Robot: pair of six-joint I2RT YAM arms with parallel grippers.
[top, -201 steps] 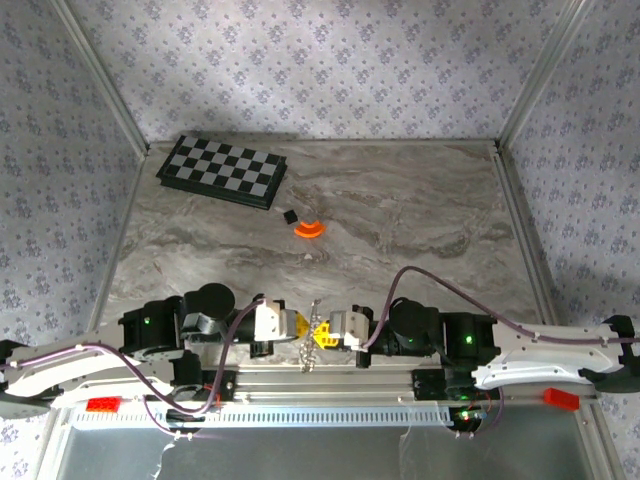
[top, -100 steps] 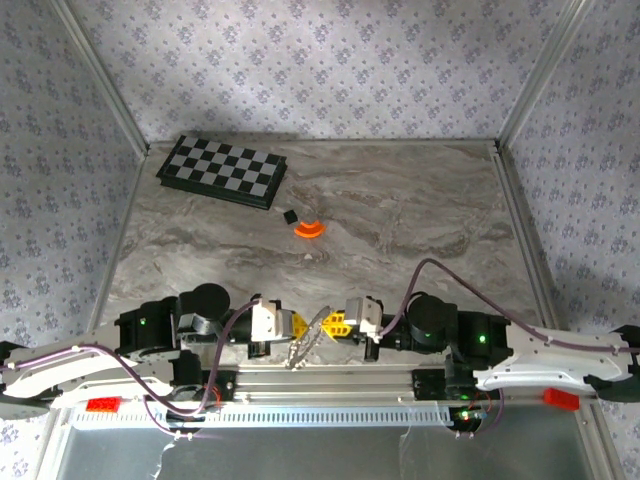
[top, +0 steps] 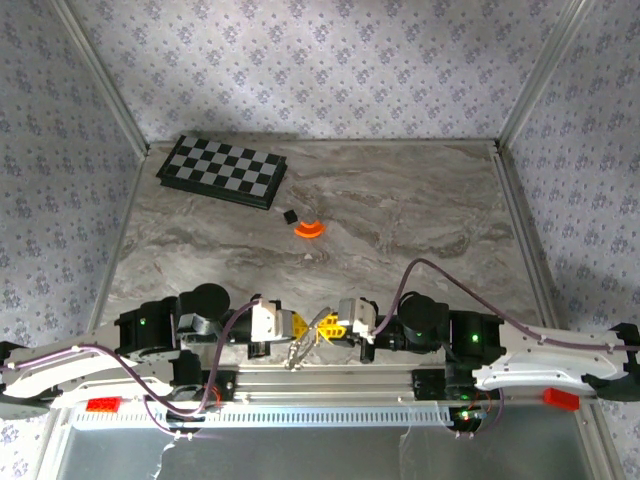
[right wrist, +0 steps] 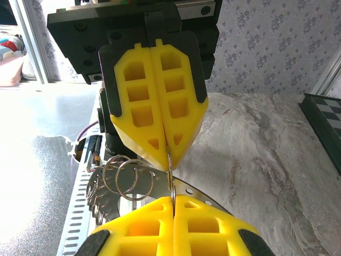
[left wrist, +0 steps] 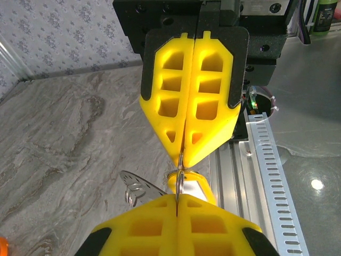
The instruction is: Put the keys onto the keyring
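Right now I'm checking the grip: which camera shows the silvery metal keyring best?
The right wrist view: the silvery metal keyring hangs close, loops and fringe of thin pieces distinct. The left wrist view shows a thin edge-on sliver and one flat piece; the top external view, a tiny glint.

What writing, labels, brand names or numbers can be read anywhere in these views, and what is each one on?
No text can be read in any view.
Two red tags on the near frame: too small to tell whether they carry print.
Checkered board: plain squares, no letters or numbers visible.
Keyring: bare metal, no stamp legible.
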